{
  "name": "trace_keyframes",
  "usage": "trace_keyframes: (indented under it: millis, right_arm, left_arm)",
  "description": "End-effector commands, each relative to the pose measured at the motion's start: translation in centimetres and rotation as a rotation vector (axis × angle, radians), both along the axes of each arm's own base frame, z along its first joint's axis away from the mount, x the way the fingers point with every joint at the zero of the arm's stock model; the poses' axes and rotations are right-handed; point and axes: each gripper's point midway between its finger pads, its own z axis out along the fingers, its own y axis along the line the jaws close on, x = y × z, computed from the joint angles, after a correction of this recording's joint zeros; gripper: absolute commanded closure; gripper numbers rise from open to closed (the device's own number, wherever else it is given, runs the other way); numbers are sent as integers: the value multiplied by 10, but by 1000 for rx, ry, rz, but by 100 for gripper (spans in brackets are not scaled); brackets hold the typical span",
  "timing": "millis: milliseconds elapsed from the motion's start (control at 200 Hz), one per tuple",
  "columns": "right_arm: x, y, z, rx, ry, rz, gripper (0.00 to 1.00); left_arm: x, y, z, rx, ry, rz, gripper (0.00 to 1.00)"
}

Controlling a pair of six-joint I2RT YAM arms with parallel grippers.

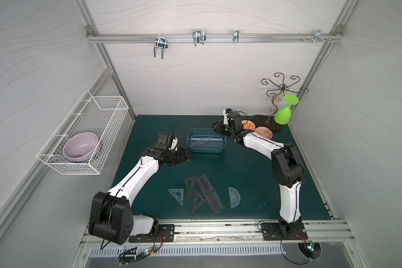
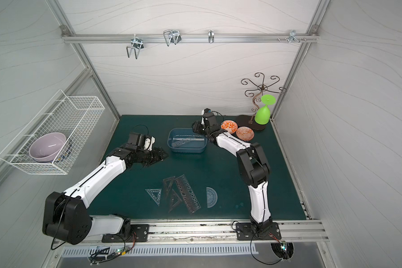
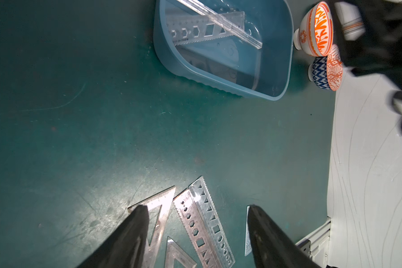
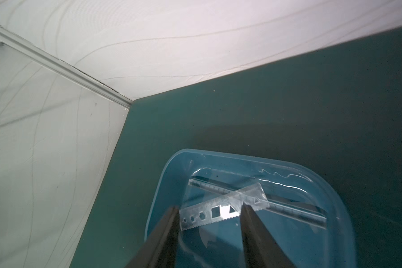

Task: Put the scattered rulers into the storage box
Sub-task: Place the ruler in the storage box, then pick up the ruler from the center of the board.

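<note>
In both top views I see the blue box point(image 1: 205, 149) point(image 2: 187, 149) at about 12 o'clock from the middle of the green mat point(image 1: 241, 171), with pale streaks inside that I can't make out from up here. Six loose rulers point(image 1: 212, 199) lie flat in a cluster at the mat's 6 o'clock: a bluish triangle point(image 1: 179, 192), two dark triangles point(image 1: 190, 180), two long stencils side by side and a half-circle protractor point(image 1: 233, 197). My left gripper point(image 1: 183, 156) sits just beside the box at its 9 o'clock, and my right gripper point(image 1: 216, 128) is over its 1 o'clock corner. How wide either one stands I cannot tell from above. Two orange bowls point(image 2: 229, 126) stand at the box's 2 o'clock. The left wrist camera settles the left side: the fingers point(image 3: 135, 234) are spread wide with nothing between them, above the dark rulers on the mat. The right wrist camera looks into the box and resolves those streaks. A clear stencil strip point(image 4: 257, 191) lies inside, crossing a thin clear ruler point(image 4: 293, 210), and the right fingers point(image 4: 167, 232) stand apart above it, gripping nothing.
</note>
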Motion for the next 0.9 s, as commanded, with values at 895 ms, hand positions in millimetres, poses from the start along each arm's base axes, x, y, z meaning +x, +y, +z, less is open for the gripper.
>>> trace_keyframes:
  millis: [895]
  right_arm:
    - [-366, -122, -151, -637, 667, 162, 29]
  left_arm:
    - [-62, -91, -61, 0, 155, -212, 29]
